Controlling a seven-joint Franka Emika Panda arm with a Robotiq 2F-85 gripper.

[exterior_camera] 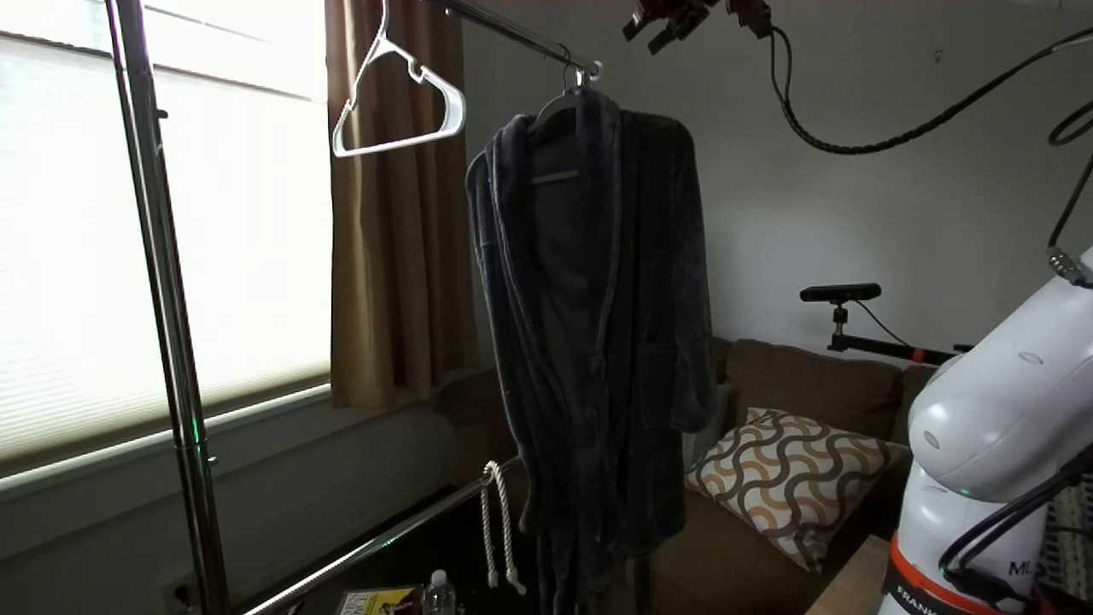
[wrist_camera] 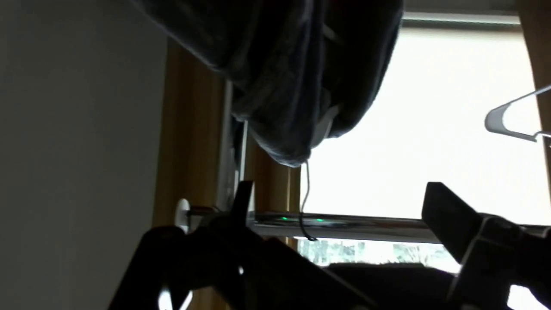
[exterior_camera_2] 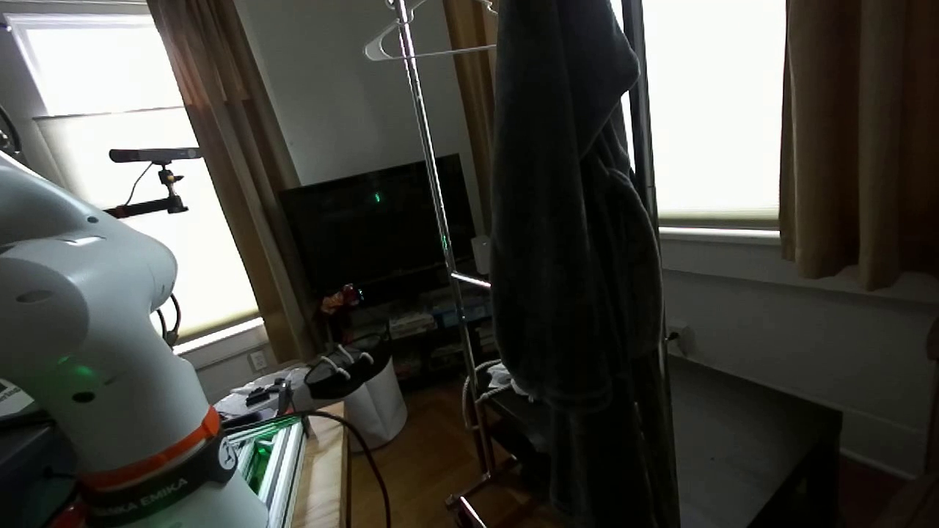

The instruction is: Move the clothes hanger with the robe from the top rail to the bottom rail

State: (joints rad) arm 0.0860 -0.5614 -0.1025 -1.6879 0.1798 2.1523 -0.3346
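A bright window (exterior_camera: 239,239) and a brown curtain (exterior_camera: 384,256) stand behind the rack (exterior_camera: 166,282). In an exterior view I see the robe (exterior_camera: 602,316) on its clothes hanger (exterior_camera: 553,109), hooked over the top rail (exterior_camera: 512,32) near the end and hanging past the bottom rail (exterior_camera: 384,541). In the wrist view my gripper (wrist_camera: 339,191) is spread wide, holding nothing, the top rail beyond it

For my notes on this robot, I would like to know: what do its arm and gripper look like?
The arm is white and rounded, with an orange band, lettering ending in "EMIKA" and a black cable. The gripper looks dark, with angular fingers.
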